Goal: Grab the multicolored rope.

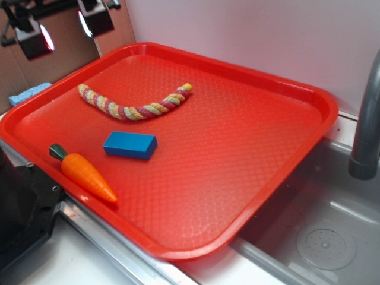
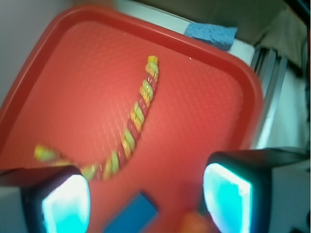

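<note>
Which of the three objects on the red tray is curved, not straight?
The multicolored rope: it lies bent in an arc on the tray. The blue block is a straight-edged box and the toy carrot a straight cone.

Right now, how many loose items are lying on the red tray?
3: the multicolored rope toward the back, the blue block mid-tray, the toy carrot at the front-left rim. None appear hidden.

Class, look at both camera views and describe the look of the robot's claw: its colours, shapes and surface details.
The claw has two blocky black fingers with rounded corners. Each carries a glossy inner pad that glows bright cyan-white in the wrist view. In the exterior view the same fingers appear as dark boxes with pale, shiny faces edged with a reddish tint. No cables or markings are visible.
</note>
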### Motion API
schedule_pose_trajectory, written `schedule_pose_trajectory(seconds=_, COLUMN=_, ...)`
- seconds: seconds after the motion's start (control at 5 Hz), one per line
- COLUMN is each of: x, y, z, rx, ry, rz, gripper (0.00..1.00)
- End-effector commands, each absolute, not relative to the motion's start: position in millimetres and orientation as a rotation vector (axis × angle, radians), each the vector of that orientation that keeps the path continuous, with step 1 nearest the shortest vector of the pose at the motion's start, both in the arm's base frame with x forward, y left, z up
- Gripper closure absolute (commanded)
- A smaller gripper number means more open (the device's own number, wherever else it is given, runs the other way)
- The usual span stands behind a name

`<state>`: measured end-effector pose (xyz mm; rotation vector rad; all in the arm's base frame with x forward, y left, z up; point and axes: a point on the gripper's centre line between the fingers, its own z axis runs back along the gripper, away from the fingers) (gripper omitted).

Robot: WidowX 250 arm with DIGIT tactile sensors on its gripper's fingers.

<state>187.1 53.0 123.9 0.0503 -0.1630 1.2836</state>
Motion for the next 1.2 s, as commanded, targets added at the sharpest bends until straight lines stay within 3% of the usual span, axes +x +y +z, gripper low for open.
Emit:
schedule_pose_trajectory(seconds=0.0, x=199.1, y=73.0, z=64.0, rx=0.077, ry=-0.155, rz=1.483, gripper=0.00)
schedule_pose_trajectory(seconds=0.4, x=206.9, y=81.5, z=25.9, rx=0.145, ry=-0.180, rz=1.517, gripper=0.00)
schedule_pose_trajectory(seconds=0.6, x=209.7, y=80.4, z=17.9, rx=0.155, ry=-0.187, rz=1.497, gripper=0.60)
schedule_pose_trajectory(seconds=0.8, x=209.7, y=79.0, z=15.9, rx=0.157, ry=-0.199, rz=1.499, gripper=1.00)
schedule_pose_trajectory(seconds=1.0, x=208.3, y=77.5, z=17.1, rx=0.146, ry=-0.205, rz=1.504, gripper=1.00)
